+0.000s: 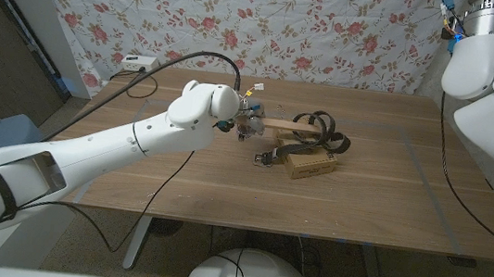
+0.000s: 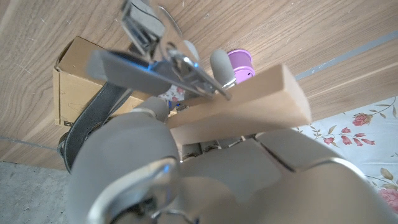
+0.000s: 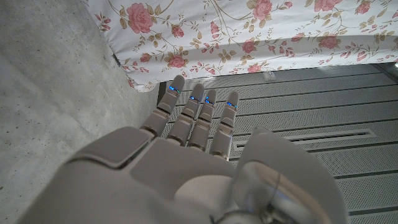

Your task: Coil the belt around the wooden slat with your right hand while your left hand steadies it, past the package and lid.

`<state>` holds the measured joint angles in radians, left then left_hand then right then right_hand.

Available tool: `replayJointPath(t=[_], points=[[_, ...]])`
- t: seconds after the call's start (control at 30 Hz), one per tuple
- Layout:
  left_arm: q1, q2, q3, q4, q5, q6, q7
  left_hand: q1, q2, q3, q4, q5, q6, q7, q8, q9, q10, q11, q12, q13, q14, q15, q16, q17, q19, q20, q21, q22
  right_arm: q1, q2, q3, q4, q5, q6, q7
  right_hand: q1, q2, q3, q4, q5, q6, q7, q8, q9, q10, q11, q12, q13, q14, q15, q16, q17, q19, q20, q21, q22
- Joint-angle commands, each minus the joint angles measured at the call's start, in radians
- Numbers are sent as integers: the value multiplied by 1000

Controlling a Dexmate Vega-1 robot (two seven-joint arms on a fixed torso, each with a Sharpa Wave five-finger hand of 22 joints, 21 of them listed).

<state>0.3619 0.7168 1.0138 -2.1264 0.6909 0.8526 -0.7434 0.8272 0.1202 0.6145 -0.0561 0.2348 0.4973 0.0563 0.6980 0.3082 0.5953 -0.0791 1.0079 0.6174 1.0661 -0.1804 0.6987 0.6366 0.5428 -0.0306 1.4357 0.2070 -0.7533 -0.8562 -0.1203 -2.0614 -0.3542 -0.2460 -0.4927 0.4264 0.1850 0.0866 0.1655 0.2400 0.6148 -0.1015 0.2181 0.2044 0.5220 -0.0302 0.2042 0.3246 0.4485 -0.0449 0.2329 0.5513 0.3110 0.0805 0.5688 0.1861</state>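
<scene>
Just past the left hand (image 1: 247, 122), the wooden slat (image 1: 288, 125) is sticking out level over the table (image 1: 380, 200) — left wrist view is showing that hand's fingers (image 2: 221, 64) opening round the slat (image 2: 249, 106) near one end, so it is easing its grip. Belt (image 1: 318, 128) is already looping round the slat's far end in a few loose dark coils, w/ the free tail and buckle (image 1: 265, 158) trailing down beside the cardboard package (image 1: 311, 166), which is lying directly below the slat tip. Purple lid (image 2: 240, 61) is sitting on the table just beyond the left fingertips.

Right hand (image 3: 186, 155) is hanging well off to the side, away from the work, holding nothing, fingers extended — floor and floral cloth (image 3: 261, 31) behind it.

Handling judgement: belt appears soft, limp and light, prob. leather-like w/ some grip; coils are likely to slacken if tension is dropping. Best hold — the strap near the buckle end, pinching flat faces. Slat looks stiff and light; the end grip is leaving it prone to twisting.
</scene>
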Motion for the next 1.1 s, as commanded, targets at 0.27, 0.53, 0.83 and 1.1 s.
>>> replayJointPath(t=[0.27, 0.53, 0.83, 1.1], points=[[16, 10, 68, -48, 245, 74, -38, -156, -156, -58, 79, 40, -340, -66, -309, -109, -349, 35, -332, -231, -552, 121, -409, -280, -397, 179, -342, -36, -70, -3, 62, -39, -9, 19, -6, -6, 0, 15, -1, -5, 20, 4, 1, 3, 12, -1, 10, -1, 10, -83, 2, -1, 11, 1, -6, 1], [61, 2, 45, -68, 409, 80, -104, -250, -234, -180, 114, 46, -488, -111, -436, -122, -552, 57, -540, -315, -872, 235, -504, -346, -601, 218, -521, -32, -89, -1, 79, -63, -21, 12, -1, -11, -2, 20, -2, -7, 21, 5, 1, 2, 15, 1, 11, -2, 12, -83, 2, -3, 12, 3, -8, 1], [202, -14, -77, -105, 506, 25, -1, -316, -236, -250, 147, 52, -581, -133, -504, -122, -682, 85, -650, -353, -1056, 290, -510, -387, -723, 229, -631, -30, -95, 12, 75, -101, -47, -28, 6, -17, -5, 23, -2, -10, 24, 5, 1, 2, 15, 1, 11, -4, 13, -83, 2, -6, 13, 4, -9, 1], [394, -29, -269, -151, 387, -69, 345, -326, -226, -257, 153, 51, -587, -135, -506, -123, -689, 90, -661, -358, -1062, 290, -503, -394, -703, 224, -634, -29, -81, 17, 52, -130, -48, -42, 41, -27, -12, 23, -2, -13, 27, 10, 1, 2, 18, 8, 12, -5, 15, -77, 3, -8, 19, 10, -9, 1]])
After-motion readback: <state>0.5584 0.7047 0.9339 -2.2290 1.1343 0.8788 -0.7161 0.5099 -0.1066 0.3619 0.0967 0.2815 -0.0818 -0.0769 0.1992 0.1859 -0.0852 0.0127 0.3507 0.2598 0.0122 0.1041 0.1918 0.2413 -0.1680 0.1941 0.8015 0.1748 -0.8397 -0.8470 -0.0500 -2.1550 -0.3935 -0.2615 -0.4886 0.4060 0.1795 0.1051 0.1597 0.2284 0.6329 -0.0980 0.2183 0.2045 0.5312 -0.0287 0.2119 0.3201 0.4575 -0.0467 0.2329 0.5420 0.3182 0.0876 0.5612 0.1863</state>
